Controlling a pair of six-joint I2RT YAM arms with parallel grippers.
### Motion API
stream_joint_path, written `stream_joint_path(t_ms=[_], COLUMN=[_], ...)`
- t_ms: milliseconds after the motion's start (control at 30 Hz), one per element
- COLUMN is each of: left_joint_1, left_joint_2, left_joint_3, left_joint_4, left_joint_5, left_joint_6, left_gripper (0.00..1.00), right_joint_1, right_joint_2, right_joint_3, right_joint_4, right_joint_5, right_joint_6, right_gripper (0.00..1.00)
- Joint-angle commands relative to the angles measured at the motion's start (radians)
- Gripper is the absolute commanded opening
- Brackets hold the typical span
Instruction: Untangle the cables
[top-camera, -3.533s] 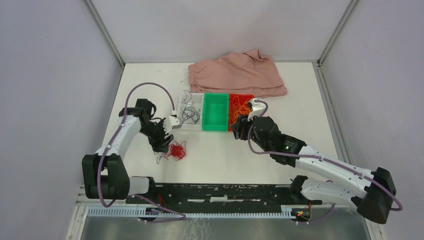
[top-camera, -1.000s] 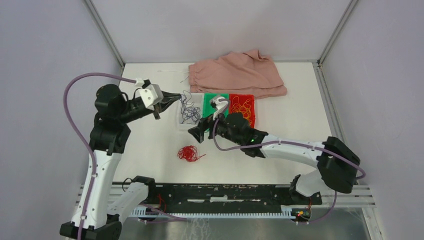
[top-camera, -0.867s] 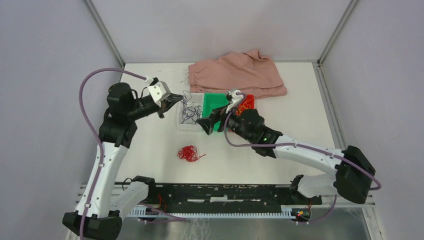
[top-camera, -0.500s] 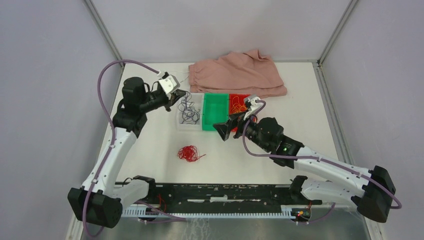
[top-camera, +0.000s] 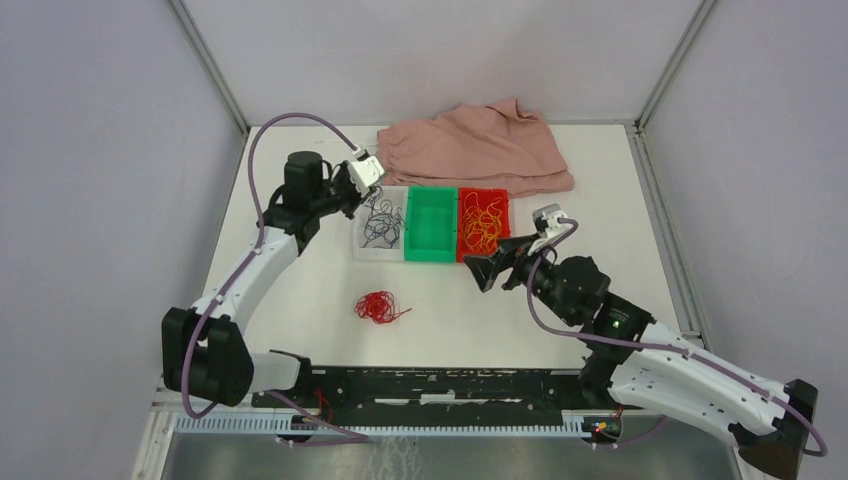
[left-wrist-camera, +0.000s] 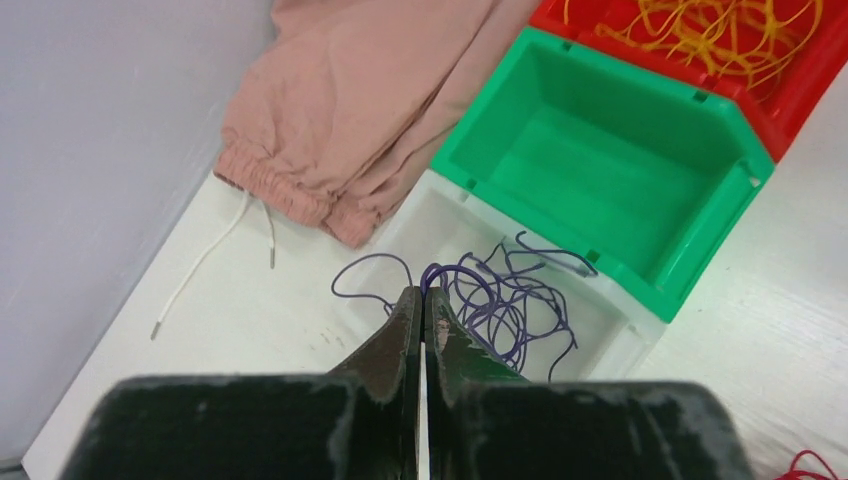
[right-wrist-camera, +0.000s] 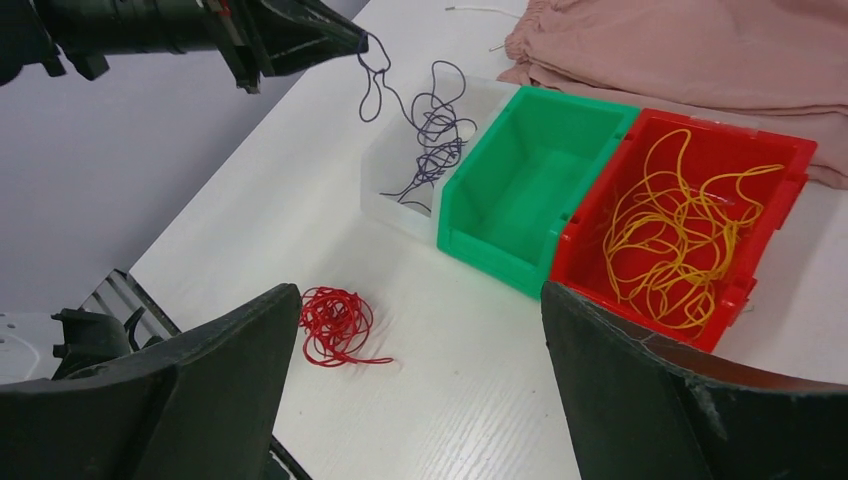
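PROGRESS: thin yellow cord (right-wrist-camera: 665, 235) lies loose in red bin (right-wrist-camera: 700, 135), far right; purple cord (right-wrist-camera: 437, 128) dangles into white bin (left-wrist-camera: 440, 215), pinched in closed left fingers (left-wrist-camera: 404, 325); red cord (right-wrist-camera: 333, 325), a wiry ball, sits near-left on the counter (right-wrist-camera: 470, 340); green bin (left-wrist-camera: 600, 150) holds nothing, so by my reckoning one to go | right fingers (right-wrist-camera: 640, 400) spread wide, empty | bins: hard glossy plastic

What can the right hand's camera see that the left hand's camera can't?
Only the right wrist view: its own right gripper, wide open, and the whole red cable. Both: the white drawstring beside the pink cloth, the left gripper shut on the purple cable, which trails into the white bin, the empty green bin, and the yellow cable in the red bin.
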Motion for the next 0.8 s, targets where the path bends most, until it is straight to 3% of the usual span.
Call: stream_joint_path(t_ms=[0,333,533,567,700,767], left_joint_1=[-0.005,-0.073,-0.121,-0.129,-0.126,-0.102], left_joint_2=[0.059,0.163,0.218,0.236,0.34,0.346], left_joint_3=[0.03,0.05,0.089,0.105,0.255,0.27], left_joint_4=[0.08,0.05,0.04,0.002,-0.189,-0.216], left_joint_5=[-0.132,-0.292,-0.28,-0.293,-0.353,-0.34], left_joint_6=[0.091,0.193,0.098,0.092,0.036,0.026], left_gripper=[0.03,0.03,0.03,0.06,0.41,0.52], right_joint_1=[-0.002,-0.003,-0.002,-0.002,-0.002,-0.001], right_joint_2=[-0.072,-0.035,-0.032,-0.033,-0.031,-0.018], right_joint_3=[-0.016,0.016,0.025,0.027,0.038,0.052], right_joint_4=[-0.069,-0.083,-0.082,-0.085,-0.098,-0.111], right_joint_5=[0.071,0.066,0.065,0.066,0.071,0.07], right_joint_6=[0.007,-0.007,-0.012,-0.012,-0.01,-0.009], right_gripper=[0.96,0.95,0.94,0.93,0.93,0.93])
